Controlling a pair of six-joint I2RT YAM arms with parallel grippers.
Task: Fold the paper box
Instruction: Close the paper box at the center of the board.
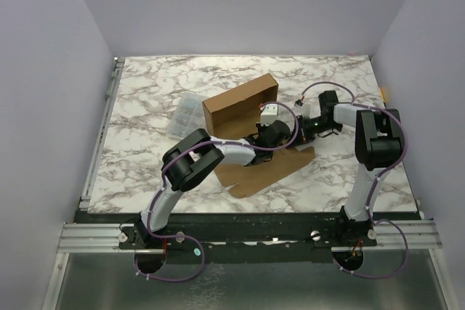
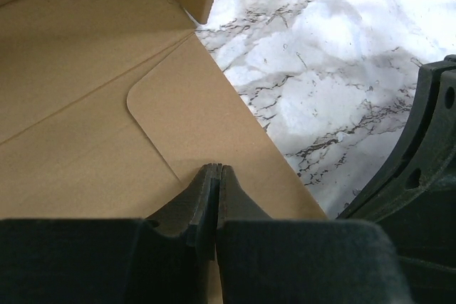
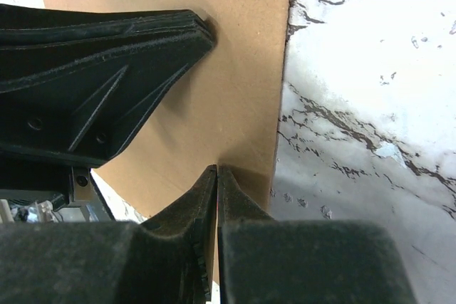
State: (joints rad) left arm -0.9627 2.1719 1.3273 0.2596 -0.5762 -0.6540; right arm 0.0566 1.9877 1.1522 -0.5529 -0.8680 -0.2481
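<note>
where left tool (image 2: 216,168) tips meet, paper box (image 2: 85,105) lies underneath.

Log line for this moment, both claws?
brown cardboard sheet: some walls up; left claw: shut over flap; right claw: shut at edge

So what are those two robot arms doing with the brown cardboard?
They are folding a paper box on the marble table. Some walls stand up already; the rest lies flat. The left tool is shut, its tip at a round-cornered flap. The right tool is shut too, close by at the cardboard's edge.
</note>
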